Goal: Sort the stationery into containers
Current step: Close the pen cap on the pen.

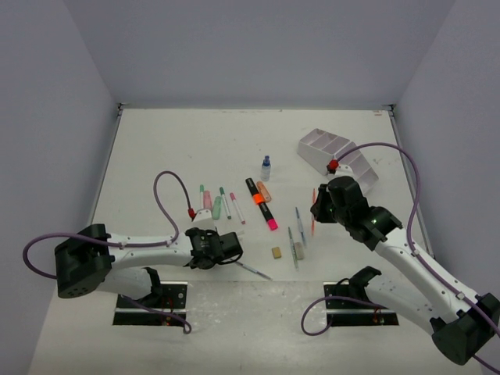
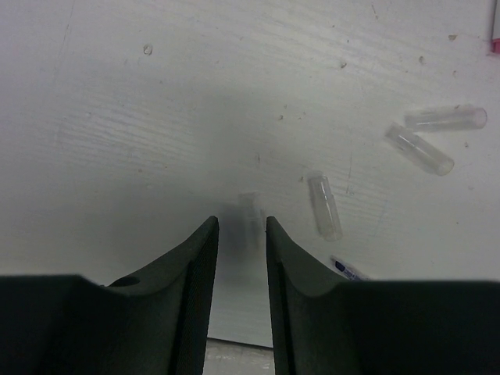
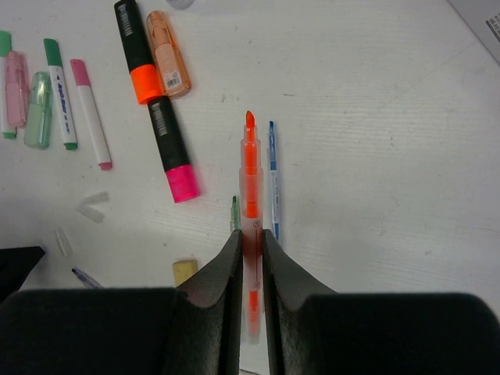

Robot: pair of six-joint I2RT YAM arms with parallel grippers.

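Note:
My right gripper (image 3: pixel 250 234) is shut on a thin orange pen (image 3: pixel 250 180), held above the table and sticking out above and below the fingers in the top view (image 1: pixel 313 221). Under it lie a blue pen (image 3: pixel 273 180) and a green pen tip. The black marker (image 1: pixel 262 205) with orange and pink, pastel highlighters (image 1: pixel 212 205), a blue-capped bottle (image 1: pixel 266 164) and two erasers (image 1: pixel 276 252) lie mid-table. The white containers (image 1: pixel 312 148) stand at the far right. My left gripper (image 2: pixel 241 223) hovers low with its jaws a narrow gap apart; table shows between them and a faint clear cap sits just past the tips.
Three clear pen caps (image 2: pixel 324 207) lie loose on the table right of the left gripper, and a thin pen (image 1: pixel 251 269) lies by the near table edge. A peach highlighter (image 3: pixel 166 51) rests against the black marker. Walls enclose the table on three sides.

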